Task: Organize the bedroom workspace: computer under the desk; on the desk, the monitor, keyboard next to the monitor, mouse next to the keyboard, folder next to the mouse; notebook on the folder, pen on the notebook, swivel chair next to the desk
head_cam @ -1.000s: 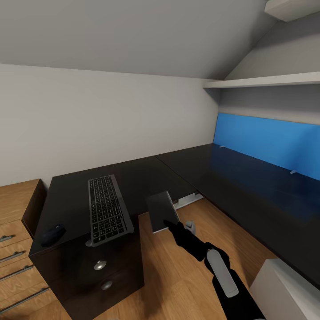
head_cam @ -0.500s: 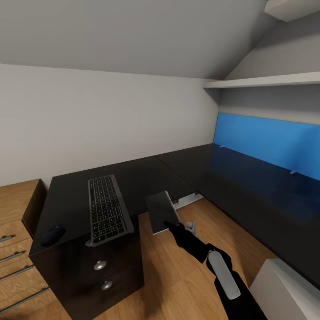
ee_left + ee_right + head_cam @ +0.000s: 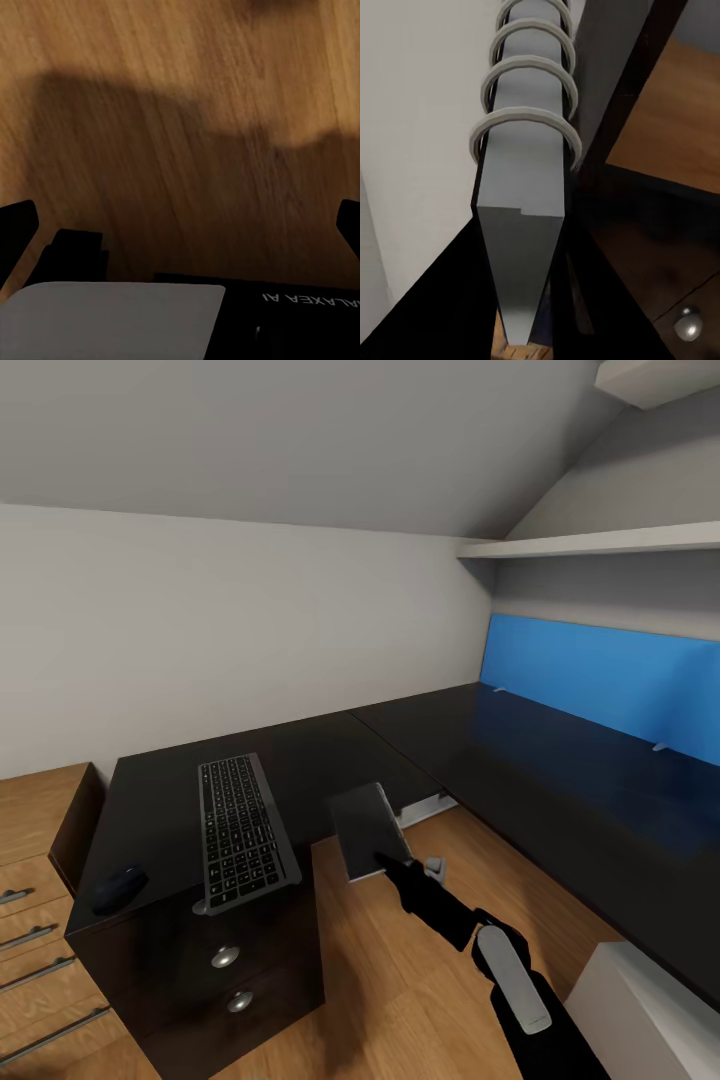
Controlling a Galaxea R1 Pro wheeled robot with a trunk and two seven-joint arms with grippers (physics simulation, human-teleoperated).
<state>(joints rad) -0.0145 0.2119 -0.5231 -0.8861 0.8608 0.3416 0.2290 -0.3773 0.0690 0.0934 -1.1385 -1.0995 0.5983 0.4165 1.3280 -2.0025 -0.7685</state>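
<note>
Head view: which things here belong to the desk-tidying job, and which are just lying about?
Job:
black-topped L-shaped desk
dark-keyed grey keyboard
small black mouse
grey ring-bound notebook, held in right gripper

Lying about:
light wooden drawer cabinet
white wall shelf

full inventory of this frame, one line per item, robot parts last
desk: 1, black L-shaped top, along the walls
back panel: 1, blue, behind the desk's right wing
drawer unit: 1, black, two round knobs, under the desk's near left end
keyboard: 1, dark keys, grey frame, on the desk above the drawers
mouse: 1, black, on the desk left of the keyboard
cabinet: 1, light wood with drawers, left of the desk
shelf: 1, white, on the right wall
floor: wood
notebook: 1, grey, ring-bound, held in the air beside the desk
right pincer: 1, black, shut on the notebook
left pincer: 1, black, open above the floor
</note>
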